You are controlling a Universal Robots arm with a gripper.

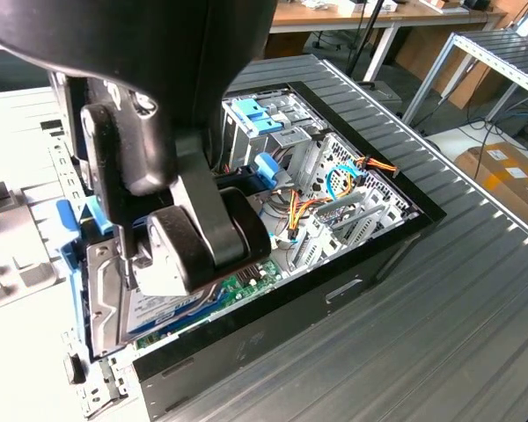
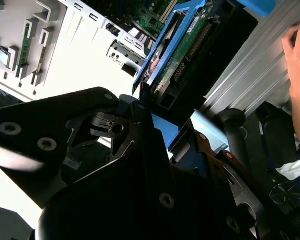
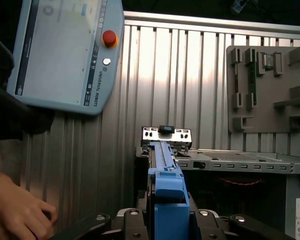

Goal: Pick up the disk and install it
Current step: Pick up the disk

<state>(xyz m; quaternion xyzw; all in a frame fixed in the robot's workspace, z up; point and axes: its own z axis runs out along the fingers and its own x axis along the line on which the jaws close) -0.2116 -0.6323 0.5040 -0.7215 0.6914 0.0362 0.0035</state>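
My black gripper (image 1: 132,259) is shut on the disk (image 1: 114,303), a silver-grey metal drive with a white-and-blue label and blue side rails. In the exterior view it hangs over the left end of the open black computer case (image 1: 352,264), just above the green motherboard. The second wrist view shows the disk (image 2: 182,52) from its green circuit-board side, with the fingertips (image 2: 135,107) clamped at its end. In the first wrist view the disk's blue rail (image 3: 167,195) stands edge-on between the fingers.
Inside the case are a blue drive-bay latch (image 1: 255,114), orange and blue cables (image 1: 334,189) and metal brackets. A white parts tray (image 1: 18,246) lies at the exterior view's left. A person's hand (image 3: 17,212) and a teach pendant (image 3: 65,50) are close by.
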